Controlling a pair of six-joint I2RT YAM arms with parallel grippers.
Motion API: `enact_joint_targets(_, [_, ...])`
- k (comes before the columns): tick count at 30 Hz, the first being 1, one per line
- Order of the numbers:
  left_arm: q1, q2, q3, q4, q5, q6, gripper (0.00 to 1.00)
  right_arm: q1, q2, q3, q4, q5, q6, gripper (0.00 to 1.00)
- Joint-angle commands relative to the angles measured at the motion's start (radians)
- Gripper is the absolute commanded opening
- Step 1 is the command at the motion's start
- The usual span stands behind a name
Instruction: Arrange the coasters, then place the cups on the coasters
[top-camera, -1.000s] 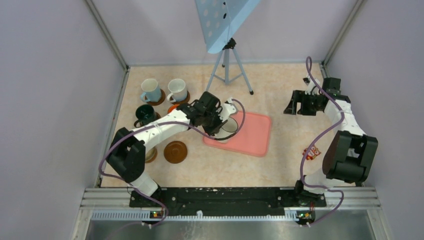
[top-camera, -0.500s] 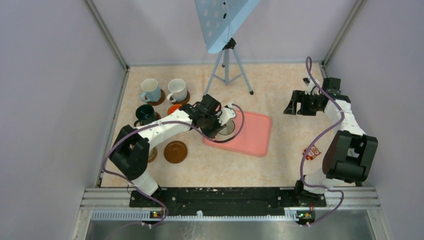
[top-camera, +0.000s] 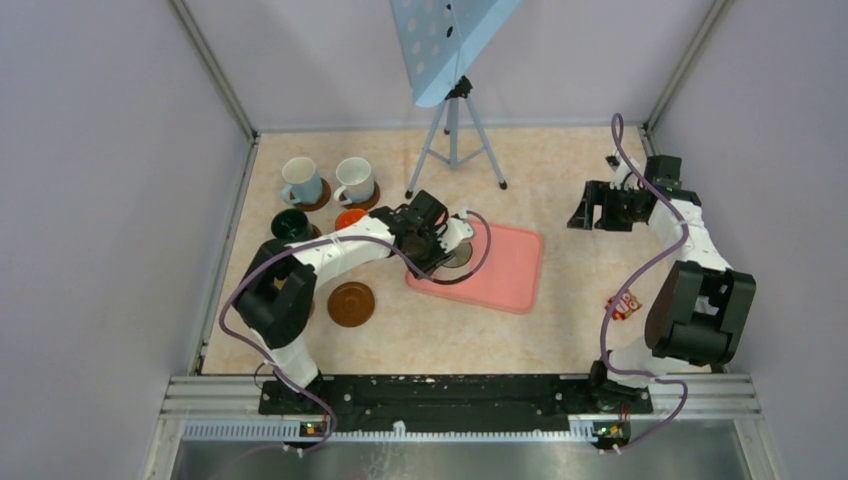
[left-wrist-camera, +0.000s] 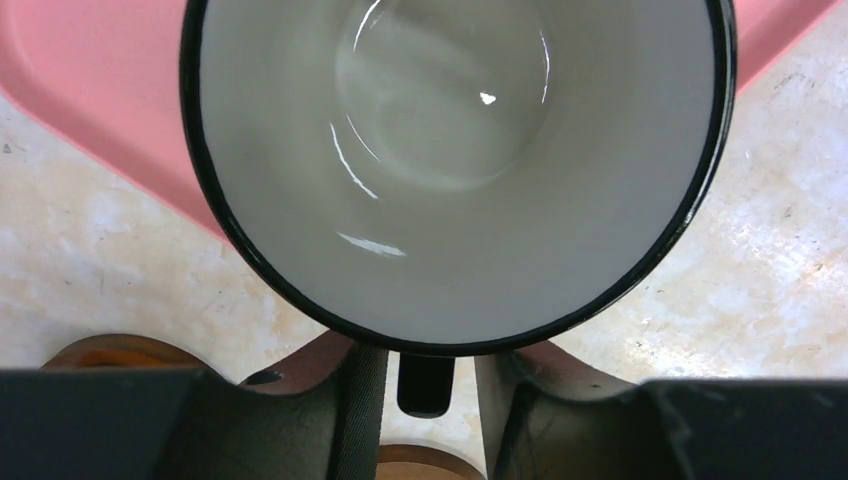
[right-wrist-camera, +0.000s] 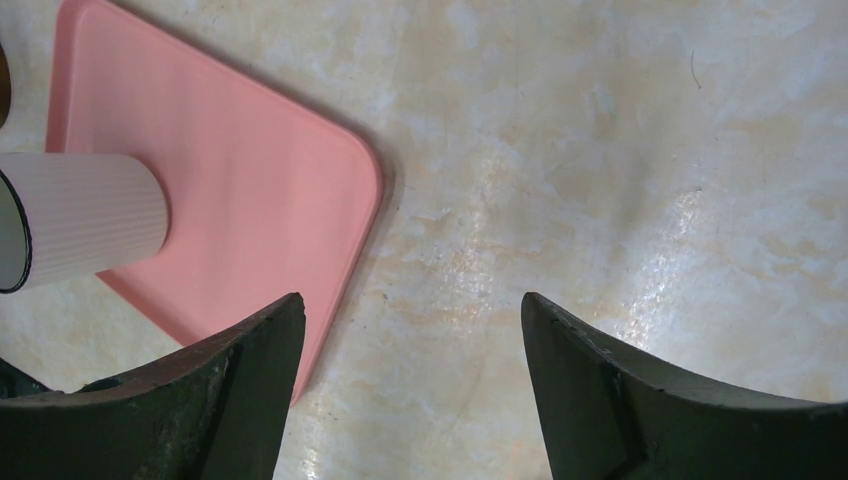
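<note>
**A:** Where's the white ribbed mug with the dark rim (left-wrist-camera: 455, 150)?

**B:** Upright on the pink rectangular plastic tray (top-camera: 510, 275), at its left end, close to the edge. The handle (left-wrist-camera: 425, 385) points back at the left arm.

**A:** Anything in it?

**B:** No. The inside is glossy white and empty. It's the only thing on the tray.

**A:** Left fingers (left-wrist-camera: 350, 410)?

**B:** Apart, one on each side of the handle. There's a sliver of gap on one side and a wider gap on the other, so they aren't clamped.

**A:** Right fingers (right-wrist-camera: 220, 390)?

**B:** Spread wide with nothing between them. They're over bare beige marbled counter (right-wrist-camera: 620, 150), near a rounded corner of the tray and not touching it.

**A:** Coasters?

**B:** One round flat brown coaster with a ringed centre (top-camera: 351, 303) lies bare on the counter, just on the near side of the left forearm. At back left, the light blue mug (top-camera: 300, 180) and a white mug (top-camera: 355, 180) stand side by side, each on a brown disc.

**A:** Other mugs?

**B:** The dark green-black mug (top-camera: 290, 225) is in front of the light blue one; the arm hides what's under it. The orange mug (top-camera: 349, 217) is beside it, half covered by the forearm. Those four are too small to see inside.

**A:** Anything else?

**B:** A blue perforated board (top-camera: 440, 40) on a grey tripod (top-camera: 452, 140) at the back. A small red-and-white packet (top-camera: 622, 303) on the counter by the right arm.
</note>
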Motion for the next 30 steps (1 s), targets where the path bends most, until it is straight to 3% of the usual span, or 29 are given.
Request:
enact_joint_targets(1, [-0.002, 0.013, 0.032, 0.026, -0.01, -0.021, 0.36, -0.014, -0.021, 0.004, 0.007, -0.004, -0.016, 0.78])
enact_joint_targets(6, [0.009, -0.026, 0.018, 0.032, 0.003, -0.037, 0.11, -0.014, -0.02, 0.003, 0.009, -0.003, -0.016, 0.78])
enact_joint_targets(7, [0.018, -0.039, 0.012, 0.036, 0.012, -0.038, 0.0, -0.014, -0.02, 0.002, 0.009, -0.004, -0.015, 0.78])
enact_joint_targets(19, [0.111, -0.282, -0.075, 0.123, 0.166, -0.003, 0.0, -0.014, -0.019, 0.001, 0.008, -0.013, -0.012, 0.78])
enact_joint_targets(24, [0.202, -0.371, -0.115, 0.02, 0.242, 0.067, 0.0, -0.014, -0.023, 0.005, 0.0, -0.012, -0.015, 0.78])
enact_joint_targets(30, [0.309, -0.504, -0.203, -0.151, 0.274, 0.252, 0.0, -0.014, -0.024, -0.009, 0.005, -0.024, -0.004, 0.78])
